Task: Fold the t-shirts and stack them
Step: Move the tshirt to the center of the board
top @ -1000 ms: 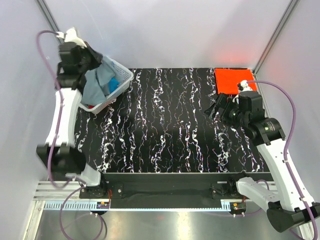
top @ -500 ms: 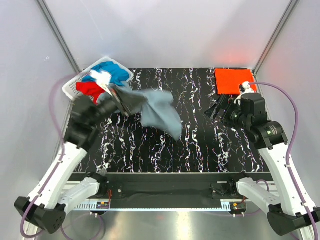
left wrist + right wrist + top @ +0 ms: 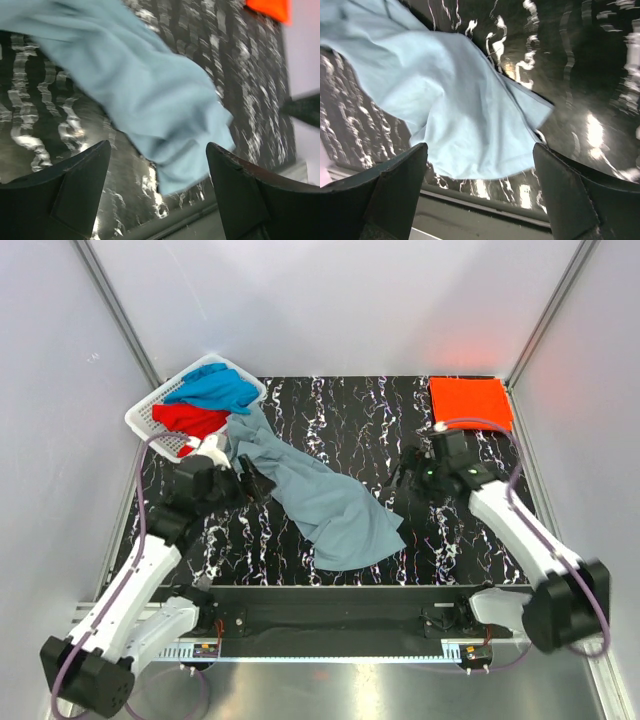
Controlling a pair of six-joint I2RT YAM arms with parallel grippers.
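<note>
Grey-blue t-shirt [image 3: 330, 505], soft, rumpled, sprawled on marbled black table [image 3: 340, 420], both arms' jaws wide apart, empty

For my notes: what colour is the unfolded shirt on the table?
The shirt is dull grey-blue; top external view shows it best.

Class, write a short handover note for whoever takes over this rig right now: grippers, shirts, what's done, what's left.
Left gripper: jaws open, holding nothing, over the grey-blue shirt.
Right gripper: jaws open, empty, by the same shirt.
Grey-blue shirt lies crumpled and unfolded on the table; bright blue shirt and red shirt sit in the white basket.
Done: orange-red shirt lies folded at the far right corner.
Left: fold and stack the other three.
</note>
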